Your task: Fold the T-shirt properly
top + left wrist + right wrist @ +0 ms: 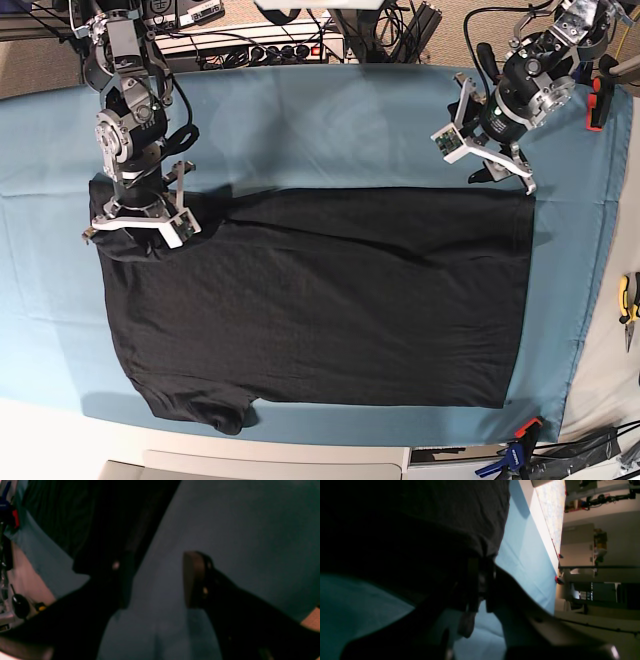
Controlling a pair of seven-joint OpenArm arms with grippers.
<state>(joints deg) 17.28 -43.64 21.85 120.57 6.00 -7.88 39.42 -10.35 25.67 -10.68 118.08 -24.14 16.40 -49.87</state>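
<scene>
One T-shirt lies flat on the teal table cloth. Two hands: the right hand is clamped on the T-shirt's far left corner. The left hand stands apart over the cloth by the far right corner.

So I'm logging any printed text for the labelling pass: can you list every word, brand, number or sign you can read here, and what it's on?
None can be read.
T-shirt: plain black on the side showing, no print or tag text visible.
Table cloth: plain teal, no marking.
Equipment behind the table: any labels are too small to read.
Room background in the right wrist view: too blurred to read.
</scene>
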